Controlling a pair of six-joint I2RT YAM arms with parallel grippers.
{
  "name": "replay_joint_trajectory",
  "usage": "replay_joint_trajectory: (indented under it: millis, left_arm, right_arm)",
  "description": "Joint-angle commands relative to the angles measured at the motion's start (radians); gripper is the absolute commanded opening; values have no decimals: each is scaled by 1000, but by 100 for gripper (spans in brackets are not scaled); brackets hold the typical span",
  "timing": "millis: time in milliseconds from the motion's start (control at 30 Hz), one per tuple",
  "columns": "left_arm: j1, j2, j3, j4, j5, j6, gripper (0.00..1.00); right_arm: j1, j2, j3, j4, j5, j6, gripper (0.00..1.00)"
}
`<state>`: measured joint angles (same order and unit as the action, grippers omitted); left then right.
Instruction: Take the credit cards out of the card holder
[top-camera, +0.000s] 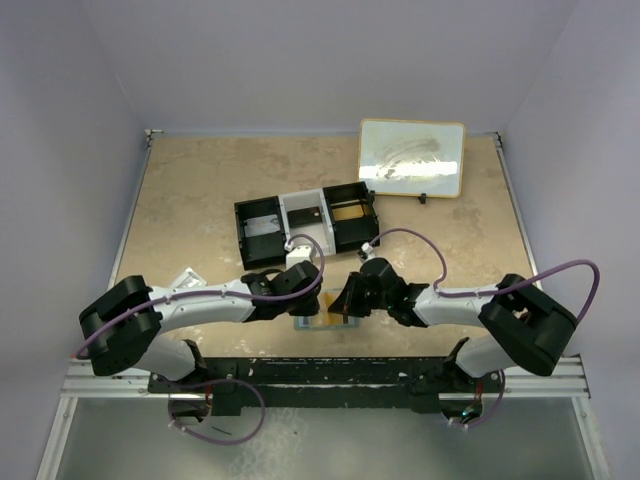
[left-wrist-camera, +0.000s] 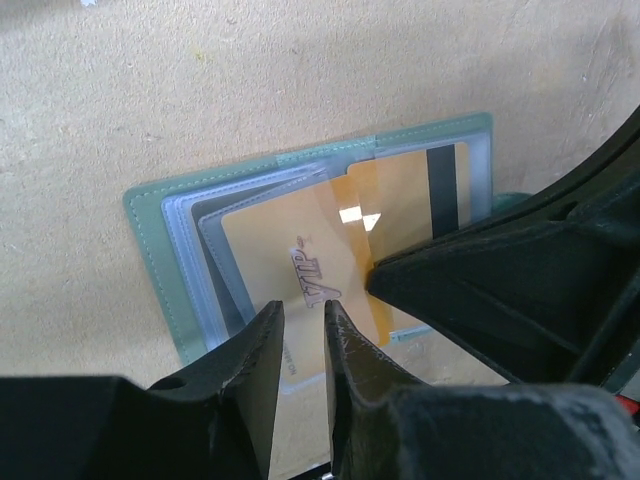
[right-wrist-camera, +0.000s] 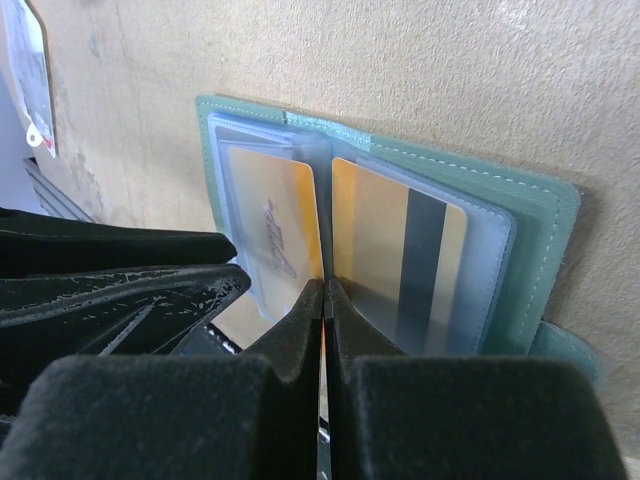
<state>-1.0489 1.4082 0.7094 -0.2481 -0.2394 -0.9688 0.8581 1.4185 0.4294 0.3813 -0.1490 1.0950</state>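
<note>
The card holder (left-wrist-camera: 150, 215) lies open and flat on the table, teal rim outside, clear sleeves inside. An orange-tan credit card (left-wrist-camera: 280, 250) printed "VIP" sits in the left sleeve. A second orange card (left-wrist-camera: 420, 195) with a dark stripe sits in the right sleeve. My left gripper (left-wrist-camera: 303, 305) hovers over the VIP card's near edge, its jaws a narrow gap apart with nothing between them. My right gripper (right-wrist-camera: 324, 285) is shut, its tips pinching the VIP card's orange edge at the holder's fold (right-wrist-camera: 535, 230). From above, both grippers (top-camera: 300, 297) (top-camera: 347, 300) meet over the holder (top-camera: 308, 322).
A black-and-white three-compartment tray (top-camera: 305, 222) stands just beyond the grippers. A tan-framed white board (top-camera: 411, 157) leans at the back right. A clear packet (top-camera: 187, 279) lies by the left arm. Walls close in the table on three sides.
</note>
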Motion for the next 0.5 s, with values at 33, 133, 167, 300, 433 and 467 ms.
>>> replay_joint_trajectory:
  millis: [33, 133, 167, 300, 433, 467]
  left_arm:
    - [-6, 2, 5, 17, -33, -14, 19]
    - [-7, 9, -6, 13, -34, -19, 15]
    - [-8, 11, -10, 12, -36, -23, 14]
    - [-7, 12, -22, -9, -50, -33, 10]
    - [-9, 10, -25, -36, -64, -40, 7]
    - [-9, 9, -26, -38, -66, -41, 6]
  right_arm:
    - [-3, -20, -9, 37, -2, 19, 0]
    - [-2, -17, -11, 45, -8, 24, 0]
    - [-3, -15, -11, 49, -10, 27, 0]
    - [-5, -4, -16, 77, -17, 51, 1]
    - [-8, 15, -25, 112, -25, 71, 3]
    - [-8, 23, -28, 117, -27, 74, 3]
